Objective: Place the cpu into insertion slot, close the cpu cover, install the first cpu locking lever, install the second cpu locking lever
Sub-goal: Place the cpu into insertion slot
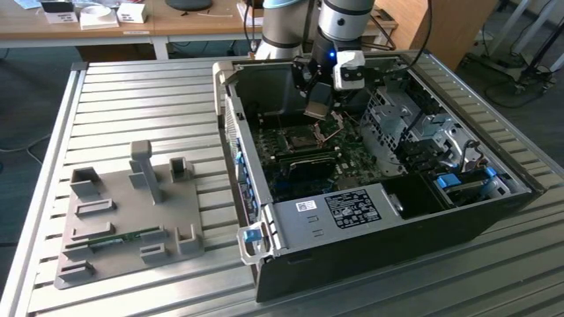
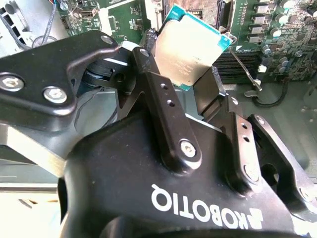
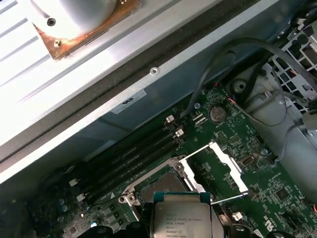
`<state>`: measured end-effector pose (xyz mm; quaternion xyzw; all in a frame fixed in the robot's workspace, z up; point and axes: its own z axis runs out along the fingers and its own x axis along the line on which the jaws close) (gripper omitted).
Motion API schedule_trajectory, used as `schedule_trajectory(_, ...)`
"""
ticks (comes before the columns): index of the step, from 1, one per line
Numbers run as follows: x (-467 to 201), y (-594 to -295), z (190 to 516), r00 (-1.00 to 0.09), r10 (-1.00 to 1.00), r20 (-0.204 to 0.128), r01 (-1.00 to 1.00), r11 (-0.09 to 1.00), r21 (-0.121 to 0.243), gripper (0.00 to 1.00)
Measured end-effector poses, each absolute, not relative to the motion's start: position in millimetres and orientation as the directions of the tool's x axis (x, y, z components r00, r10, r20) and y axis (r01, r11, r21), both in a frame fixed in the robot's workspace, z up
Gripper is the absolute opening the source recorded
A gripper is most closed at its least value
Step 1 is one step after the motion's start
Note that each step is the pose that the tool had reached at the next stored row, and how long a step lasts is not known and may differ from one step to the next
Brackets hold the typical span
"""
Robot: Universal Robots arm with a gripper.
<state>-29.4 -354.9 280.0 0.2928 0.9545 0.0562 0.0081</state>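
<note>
My gripper [image 1: 317, 105] hangs inside the open computer case [image 1: 370, 218], shut on the cpu [image 1: 316, 112]. In the second wrist view the two black fingers [image 2: 148, 54] clamp the chip's edges, and its silvery top [image 2: 190, 44] with a teal rim is tilted. The cpu [image 3: 181, 220] hovers just above the insertion slot [image 3: 158, 186], a dark square socket on the green motherboard [image 3: 267, 198]. The cpu cover [image 3: 218, 166] stands swung open beside the socket. A thin wire locking lever [image 2: 245, 67] sticks up next to it.
Long black memory slots [image 3: 133, 153] run beside the socket. A drive cage [image 1: 414, 125] and cables [image 3: 257, 54] fill the case on the exterior view's right. A grey fixture tray [image 1: 123, 218] lies on the slatted table [image 1: 150, 105] on the exterior view's left.
</note>
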Motion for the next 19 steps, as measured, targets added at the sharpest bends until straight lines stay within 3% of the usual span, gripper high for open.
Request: schedule_trajectory(19, -29.3, -355.0, 277.7, -0.617, 0.787, 0.017, 0.783, 0.611, 0.112, 0.54)
